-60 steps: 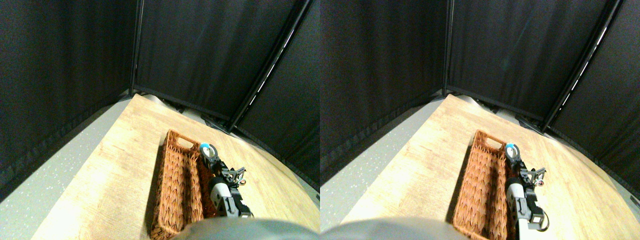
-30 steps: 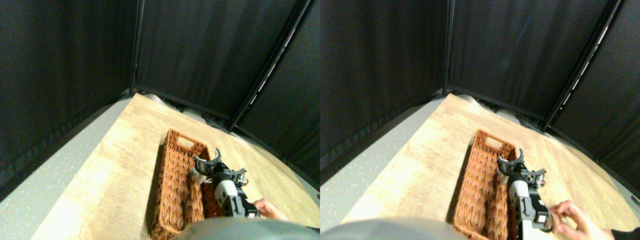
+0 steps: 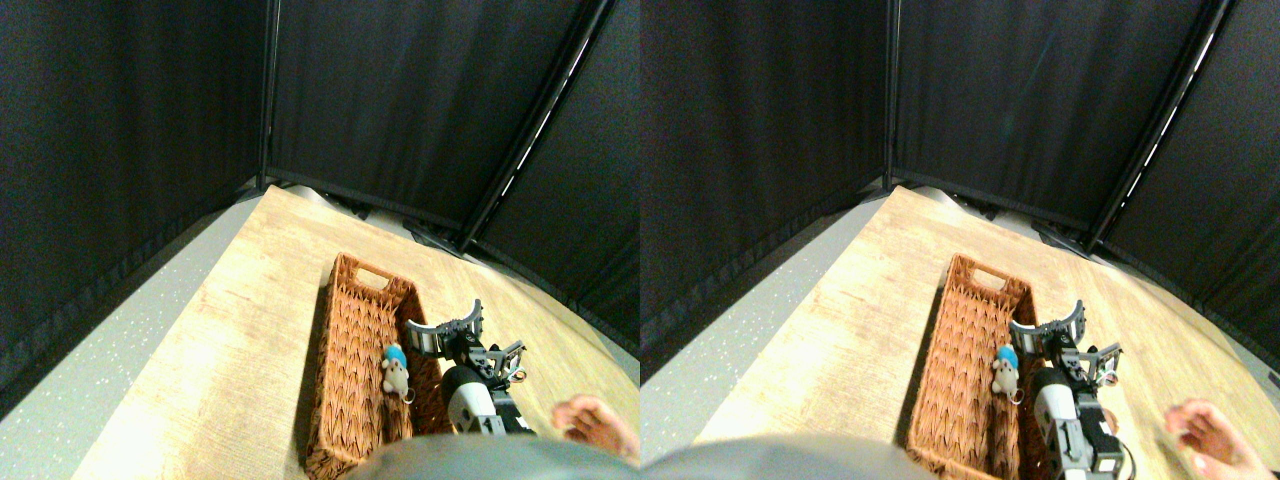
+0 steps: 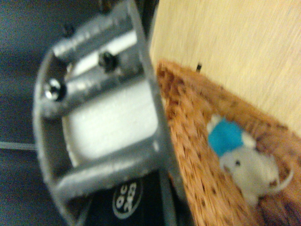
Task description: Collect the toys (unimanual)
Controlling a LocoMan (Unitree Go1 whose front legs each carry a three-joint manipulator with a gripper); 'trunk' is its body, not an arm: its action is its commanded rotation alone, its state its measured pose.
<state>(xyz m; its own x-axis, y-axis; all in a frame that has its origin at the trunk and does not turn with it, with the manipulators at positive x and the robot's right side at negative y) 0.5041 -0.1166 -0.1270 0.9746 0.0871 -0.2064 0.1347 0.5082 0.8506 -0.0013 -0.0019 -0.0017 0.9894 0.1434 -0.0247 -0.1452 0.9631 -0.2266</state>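
The toy (image 3: 396, 372) (image 4: 244, 162) — white plush with a blue shirt and a small ring — lies on the floor of the basket (image 3: 345, 300), at about 8 o'clock from the claw (image 3: 447, 327) and just beside it. The claw hangs over the basket's right rim, jaws spread wide, empty, touching nothing. The basket is brown wicker, long and rectangular, on a pale wood table (image 3: 240, 330). A hand (image 3: 595, 422) shows at 4 o'clock.
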